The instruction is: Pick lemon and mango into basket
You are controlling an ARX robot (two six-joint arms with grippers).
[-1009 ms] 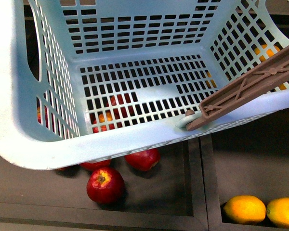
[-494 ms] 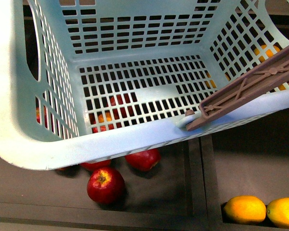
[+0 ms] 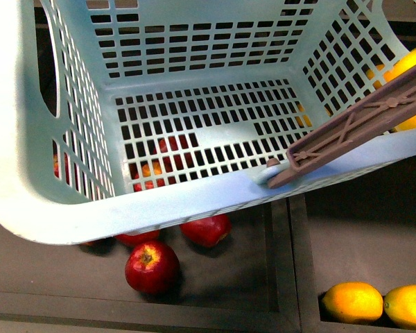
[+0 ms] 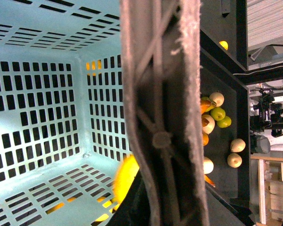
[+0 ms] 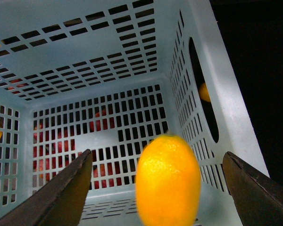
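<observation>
1. Risk: the lemon [image 5: 167,183] hung loose between the fingers of the right claw [image 5: 156,154], close to one wall of the basket [image 3: 125,208]. Dropped from there, it could strike that wall or bounce off the hard slotted floor.
2. Risk: the basket seemed raised by its brown handle [image 3: 360,128], so a jolt might swing it.
3. Right claw: spread wide, gripping nothing. Left claw: state could not be told.
4. Basket: floor bare, lemon above it.
5. Dark bin [image 3: 249,277] beneath: red apples [image 3: 151,267].
6. Neighbouring bin [image 3: 347,229]: two yellow-orange fruits, one likely the mango [image 3: 351,302].
</observation>
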